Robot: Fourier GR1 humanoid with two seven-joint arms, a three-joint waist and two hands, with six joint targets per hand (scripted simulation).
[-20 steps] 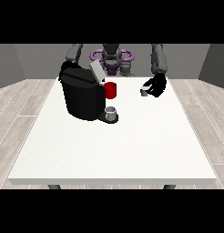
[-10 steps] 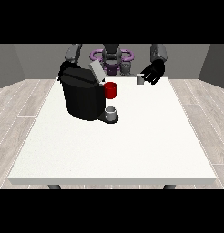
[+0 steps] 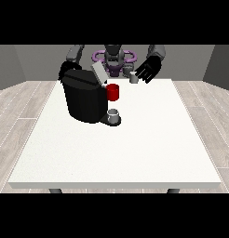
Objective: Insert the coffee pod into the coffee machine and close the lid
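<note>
Hand at view's right (image 3: 149, 69) holds coffee pod (image 3: 133, 79) — lid (image 3: 98, 73) up.

Single front view: across table (image 3: 135, 153), elevated, facing robot (image 3: 114, 56), whole tabletop visible.

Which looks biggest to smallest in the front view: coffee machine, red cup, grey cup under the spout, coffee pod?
1. Coffee machine, by far.
2. Red cup.
3. Grey cup, a little smaller than the red one; it stands nearer the camera, so that gap is unsure.
4. Coffee pod, held at the hand at the view's right, farthest back.
</note>
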